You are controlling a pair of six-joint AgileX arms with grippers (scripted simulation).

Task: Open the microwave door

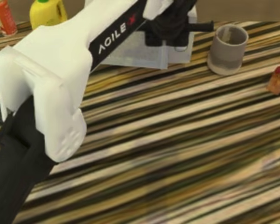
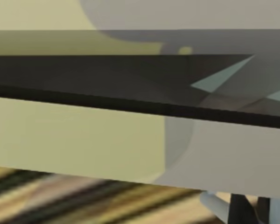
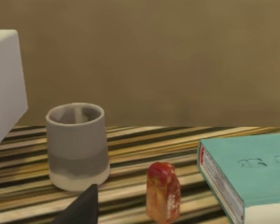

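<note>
In the top view, the left arm [image 1: 60, 79] runs from the lower left of the frame up toward the top centre, its white casing lettered AGILE filling much of the left half. Its black left end effector [image 1: 170, 28] sits at the top centre, right over the microwave [image 1: 177, 51], of which only pale cream patches show beneath and beside the arm. A pale flat panel [image 1: 135, 53] juts toward the viewer below the arm; whether it is the microwave door cannot be told from here. Whether the end effector's fingers are spread or pressed together cannot be told. Just right of the microwave stands a grey mug [image 1: 227, 49], apart from it. A small red-orange figure [image 1: 277, 79] stands near the right edge of the striped desk [image 1: 177, 154]. A yellow bottle [image 1: 47, 11] and an orange bottle [image 1: 3, 16] stand in the upper left corner.

The left wrist view is filled by flat cream and grey surfaces crossed by a dark band, too near to identify; a strip of striped desk [image 2: 84, 196] shows along the bottom.

In the right wrist view, a cream corner of the microwave [image 3: 4, 84] shows at the left edge, the grey mug [image 3: 78, 145] beside it, the red-orange figure [image 3: 163, 190] at lower centre, and a teal book [image 3: 247, 172] at lower right. One dark fingertip of the right end effector [image 3: 81, 207] shows at the bottom edge; its spread cannot be told.
</note>
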